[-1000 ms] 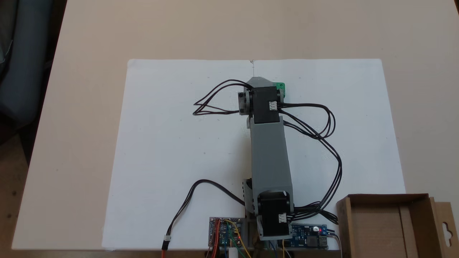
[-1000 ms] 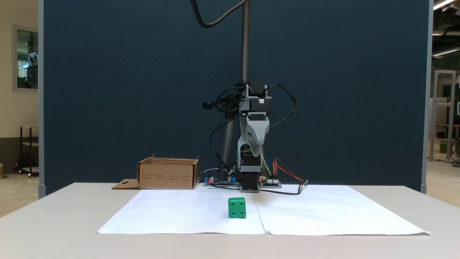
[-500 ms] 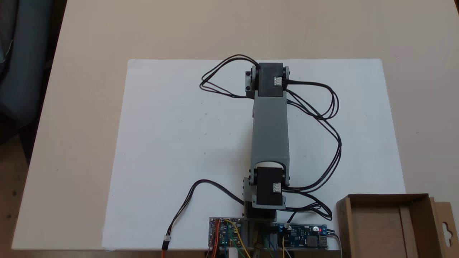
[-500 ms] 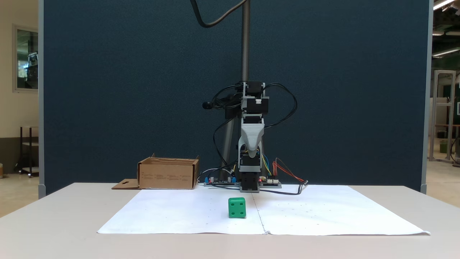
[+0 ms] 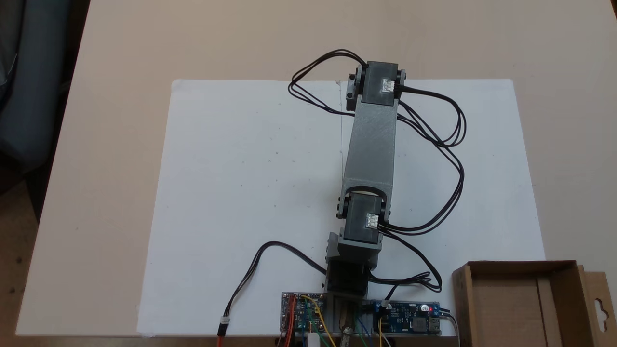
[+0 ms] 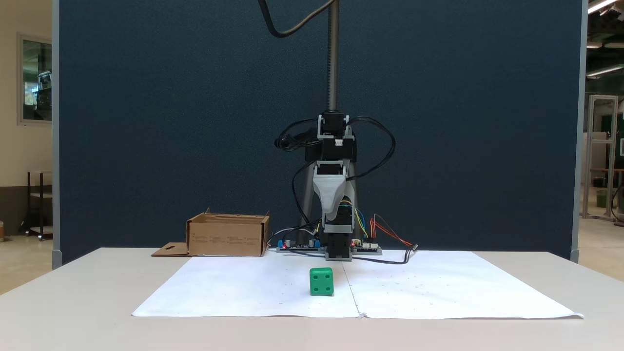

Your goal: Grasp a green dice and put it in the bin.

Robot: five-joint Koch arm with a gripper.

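Below the gripper point(image 6: 331, 214), on the white paper point(image 6: 243, 287), the dice point(image 6: 321, 281) is seen resting with a four-pip face toward the front camera, just beside the paper's centre crease. No contact is made with it: the gripper tip hangs well above it in the side-on fixed view, with clear air between.

The gripper's opening cannot be told. Only a single grey tapered tip is presented to the front camera, and from above the jaws are hidden under the forearm point(image 5: 371, 144) and its wrist servo point(image 5: 381, 89). Nothing is seen held.

Change noted over the last second: from above, the arm has been stretched forward, its wrist carried a little further out, to the far edge of the paper. The dice, a green corner of which was visible beside the wrist a second ago, is now covered by the forearm in that view. From the front, the wrist assembly has been lowered somewhat and the tip swung slightly left. The dice itself has not moved.

Judgement: the reach phase is under way; the grasp has not begun. The gripper is being brought out over the dice, and a further descent is judged necessary before any closing.

The bin point(image 6: 228, 236) is placed well apart from the gripper, on the paper's corner by the arm's base point(image 6: 339, 251); from above it point(image 5: 520, 266) is seen at the lower right, open-topped, nothing visible in it. The black cables point(image 5: 443, 159) are looped beside the forearm, away from the dice.
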